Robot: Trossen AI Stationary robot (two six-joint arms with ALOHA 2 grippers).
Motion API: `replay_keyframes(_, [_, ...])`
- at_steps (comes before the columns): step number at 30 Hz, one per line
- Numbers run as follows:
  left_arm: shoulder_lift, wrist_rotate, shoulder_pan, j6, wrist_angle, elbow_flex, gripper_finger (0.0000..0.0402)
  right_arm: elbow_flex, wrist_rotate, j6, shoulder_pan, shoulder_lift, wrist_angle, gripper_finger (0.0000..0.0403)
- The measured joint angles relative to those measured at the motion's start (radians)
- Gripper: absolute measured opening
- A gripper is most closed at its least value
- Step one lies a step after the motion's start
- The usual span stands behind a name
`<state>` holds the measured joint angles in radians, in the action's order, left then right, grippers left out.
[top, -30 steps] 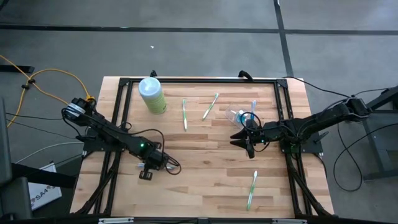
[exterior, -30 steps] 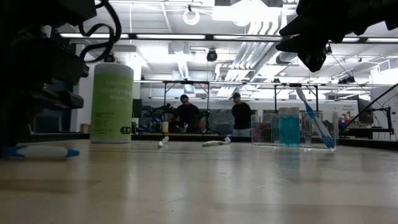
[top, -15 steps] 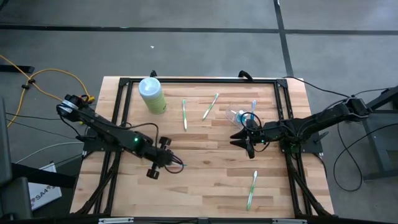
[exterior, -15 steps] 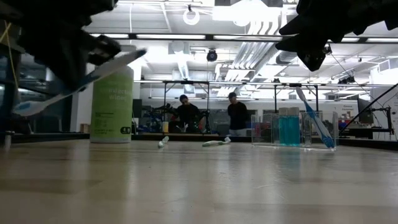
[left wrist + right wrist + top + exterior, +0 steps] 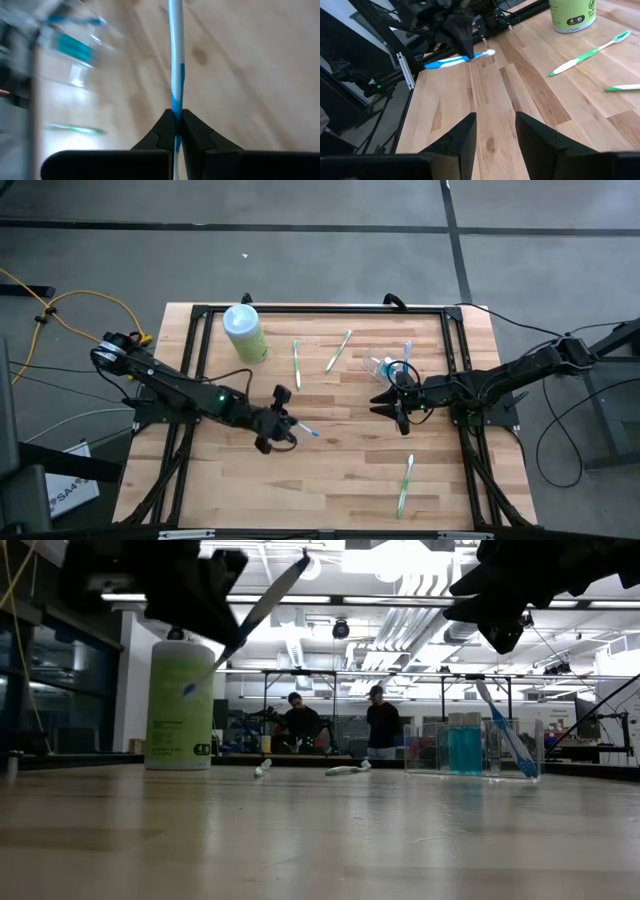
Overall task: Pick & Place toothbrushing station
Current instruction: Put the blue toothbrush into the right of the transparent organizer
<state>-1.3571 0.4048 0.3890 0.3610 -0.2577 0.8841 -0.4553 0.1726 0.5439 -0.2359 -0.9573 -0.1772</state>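
My left gripper (image 5: 283, 427) clamps a blue toothbrush (image 5: 305, 429) above bare mid-table planks; my right gripper (image 5: 390, 408), jaws parted and empty, hangs beside the toothbrushing station (image 5: 383, 368) toward the table's right edge.

Wooden table (image 5: 340, 470) bears bottle (image 5: 244, 333), holder (image 5: 385, 367), green toothbrushes (image 5: 405, 485).

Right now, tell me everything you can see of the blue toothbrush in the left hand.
The blue toothbrush is a slim plastic brush, blue and white along the handle, with a white bristle head at the far end. The left hand is shut on its handle and holds it off the table, near the middle. In the low view it tilts steeply. Nothing else touches it. It is apart from the clear holder, where another blue brush stands.
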Motion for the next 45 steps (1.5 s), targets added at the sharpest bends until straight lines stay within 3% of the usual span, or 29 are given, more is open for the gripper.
replay_keyframes(4, [-0.014, 0.136, 0.034, 0.166, 0.108, 0.000, 0.0003, 0.000, 0.000, -0.018, 0.000, 0.000, 0.000, 0.0128])
replay_keyframes(8, [-0.069, 0.207, 0.058, 0.425, 0.271, 0.000, 0.0003, 0.000, -0.019, -0.017, 0.000, 0.000, -0.026, 0.0128])
replay_keyframes(17, [-0.301, 0.455, 0.061, 0.972, 0.657, 0.001, 0.0003, 0.000, -0.180, 0.089, 0.000, 0.000, -0.179, 0.0128])
replay_keyframes(20, [-0.371, 0.488, 0.065, 1.157, 0.833, 0.001, 0.0003, 0.000, -0.189, 0.124, 0.000, -0.011, -0.184, 0.0128])
replay_keyframes(25, [-0.449, 0.463, 0.081, 1.414, 1.082, 0.002, 0.0003, 0.000, -0.252, 0.165, 0.003, -0.092, -0.277, 0.0128])
replay_keyframes(41, [-0.458, 0.238, 0.102, 1.543, 1.257, 0.001, 0.0003, 0.000, -0.472, 0.225, 0.112, -0.425, -0.761, 0.0128])
replay_keyframes(45, [-0.458, 0.206, 0.088, 1.578, 1.258, 0.001, 0.0003, 0.000, -0.495, 0.249, 0.122, -0.464, -0.808, 0.0128])
